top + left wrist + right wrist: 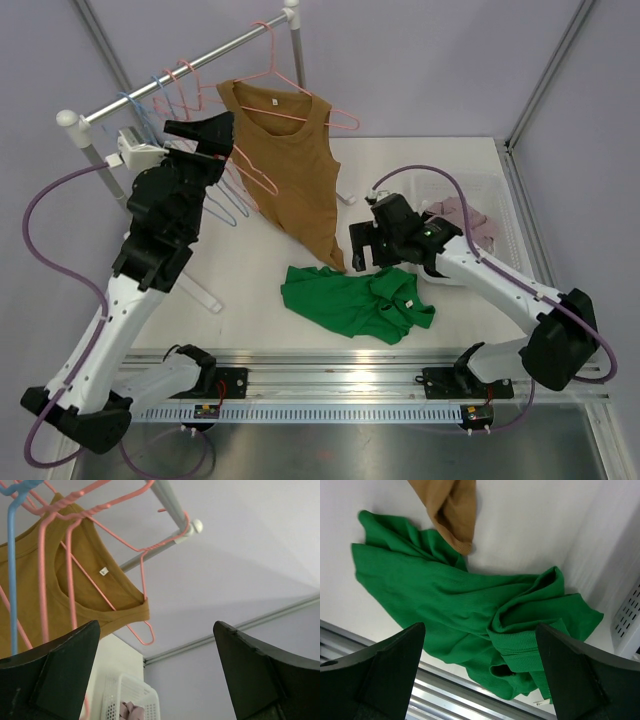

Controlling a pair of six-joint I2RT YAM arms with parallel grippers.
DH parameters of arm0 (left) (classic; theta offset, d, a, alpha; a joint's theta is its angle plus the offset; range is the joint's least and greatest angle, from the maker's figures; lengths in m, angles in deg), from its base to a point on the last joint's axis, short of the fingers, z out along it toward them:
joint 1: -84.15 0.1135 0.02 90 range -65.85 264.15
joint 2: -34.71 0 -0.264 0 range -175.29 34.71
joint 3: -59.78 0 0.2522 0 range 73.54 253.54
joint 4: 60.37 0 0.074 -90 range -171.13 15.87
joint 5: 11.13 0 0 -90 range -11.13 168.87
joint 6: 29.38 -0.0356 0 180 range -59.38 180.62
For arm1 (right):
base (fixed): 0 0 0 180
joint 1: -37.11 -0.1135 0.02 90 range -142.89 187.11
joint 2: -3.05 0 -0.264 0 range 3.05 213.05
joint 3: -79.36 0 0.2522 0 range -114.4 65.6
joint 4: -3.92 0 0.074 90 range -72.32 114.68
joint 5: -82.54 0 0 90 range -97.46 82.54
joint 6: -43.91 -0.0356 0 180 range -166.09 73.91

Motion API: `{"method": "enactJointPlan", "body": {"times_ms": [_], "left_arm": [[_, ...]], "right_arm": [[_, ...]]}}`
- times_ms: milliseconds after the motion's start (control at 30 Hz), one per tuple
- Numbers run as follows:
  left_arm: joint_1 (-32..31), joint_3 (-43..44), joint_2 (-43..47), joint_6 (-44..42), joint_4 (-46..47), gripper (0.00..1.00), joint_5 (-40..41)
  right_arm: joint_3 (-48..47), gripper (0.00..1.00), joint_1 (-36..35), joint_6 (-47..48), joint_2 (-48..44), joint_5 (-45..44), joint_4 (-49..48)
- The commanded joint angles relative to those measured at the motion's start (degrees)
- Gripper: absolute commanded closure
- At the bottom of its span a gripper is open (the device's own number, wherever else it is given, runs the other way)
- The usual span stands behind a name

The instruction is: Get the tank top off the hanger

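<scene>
Both sets of jaws stand apart and hold nothing: your left gripper (222, 140) is up beside the shoulder of the tank top (290, 170), which hangs on the pink hanger (338, 113) from the rail (180, 75), and your right gripper (358, 250) is low by its hem. Risk: a pull on the hem with the straps on would likely drag the hanger into the spare hangers (170, 95), or you pinch the green shirt (355, 300) instead. The left wrist view shows the strap looped over the hanger's arm; the right wrist view shows the hem lying against the green shirt.

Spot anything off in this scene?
Tank top hangs slanted on its pink hanger, hem trailing onto the table. A green shirt lies crumpled beside that hem, not in the basket.
</scene>
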Motion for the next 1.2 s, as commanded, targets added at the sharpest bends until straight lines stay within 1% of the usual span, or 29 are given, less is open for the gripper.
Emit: {"method": "enactJointPlan", "body": {"times_ms": [0, 100, 200, 233, 333, 367, 433, 467, 500, 533, 567, 600, 633, 700, 767, 800, 900, 933, 1000, 1033, 1100, 1133, 1167], "left_arm": [[0.0, -1.5, 6.3, -0.8, -0.1, 0.01, -5.5], [0.0, -3.2, 11.1, -2.5, -1.4, 0.01, -8.9], [0.0, -4.3, 14.8, -5.1, -3.1, 0.01, -12.2], [0.0, -4.3, 16.6, -7.5, -4.2, 0.01, -12.9], [0.0, -2.4, 19.5, -12.7, -10.6, 0.01, -14.2], [0.0, -2.1, 20.2, -14.0, -14.1, 0.01, -14.3], [0.0, -1.7, 22.7, -17.2, -17.2, 0.01, -14.1], [0.0, -2.0, 23.7, -18.0, -19.7, 0.01, -13.8], [0.0, -2.4, 25.0, -18.7, -20.8, 0.01, -13.6], [0.0, -3.5, 26.1, -19.6, -21.8, 0.01, -13.3], [0.0, -4.2, 28.6, -20.0, -23.4, 0.01, -12.5], [0.0, -4.8, 29.7, -20.6, -24.1, 0.01, -12.2], [0.0, -5.5, 30.6, -21.8, -24.9, 0.01, -11.9], [0.0, -5.7, 32.9, -23.2, -27.6, 0.01, -11.2], [0.0, -4.9, 34.1, -26.2, -29.7, 0.01, -12.5], [0.0, -4.4, 34.8, -28.1, -30.3, 0.01, -13.1], [0.0, -3.2, 35.6, -30.8, -32.6, 0.01, -15.1], [0.0, -3.1, 36.0, -32.3, -32.9, 0.01, -15.4], [0.0, -3.4, 36.3, -33.8, -34.4, 0.01, -15.7], [0.0, -3.6, 36.9, -34.0, -34.8, 0.01, -15.7], [0.0, -4.5, 37.4, -34.8, -35.7, 0.01, -15.6], [0.0, -4.7, 37.9, -34.9, -36.0, 0.01, -15.5], [0.0, -4.9, 38.0, -35.2, -36.3, 0.01, -15.3]], "right_arm": [[0.1, 0.01, -3.5, -2.5, 2.9, -7.6, 1.7], [2.5, 0.00, -6.1, -4.7, 7.8, -9.7, 1.2], [4.9, 0.01, -8.6, -6.6, 11.8, -9.7, -0.6], [5.9, 0.00, -10.1, -6.9, 12.8, -9.3, -1.2], [7.4, 0.01, -12.7, -8.7, 16.5, -10.3, -2.8], [7.6, 0.01, -13.4, -9.1, 17.4, -10.6, -3.0], [8.0, 0.00, -14.3, -10.3, 19.8, -11.4, -3.2], [8.4, 0.02, -14.8, -10.3, 20.4, -11.1, -4.0], [8.6, 0.05, -15.1, -10.2, 21.4, -10.7, -4.3], [8.6, 0.24, -15.3, -10.1, 21.7, -11.1, -4.6], [8.6, 0.35, -15.6, -9.9, 21.8, -11.0, -4.9], [8.5, 0.50, -15.8, -9.2, 21.3, -10.6, -5.0], [8.0, 0.72, -15.9, -9.0, 20.7, -10.7, -5.0], [7.4, 0.99, -16.6, -7.7, 18.5, -11.2, -4.2], [5.5, 1.00, -16.6, -7.2, 13.7, -12.8, -1.9], [3.5, 1.00, -16.6, -6.5, 9.8, -14.0, -0.8], [-1.3, 1.00, -16.5, -5.2, 3.6, -16.1, 5.3], [-5.5, 1.00, -16.6, -4.9, 2.5, -18.6, 7.2], [-9.9, 1.00, -16.5, -3.9, -0.1, -21.5, 12.1], [-14.4, 1.00, -16.0, -3.5, -0.8, -25.4, 13.7], [-19.1, 1.00, -13.6, -1.6, -2.1, -27.1, 17.5], [-23.7, 1.00, -12.2, -1.2, -2.4, -28.6, 19.5], [-26.0, 1.00, -8.4, -0.5, -2.8, -29.3, 20.3]]}}
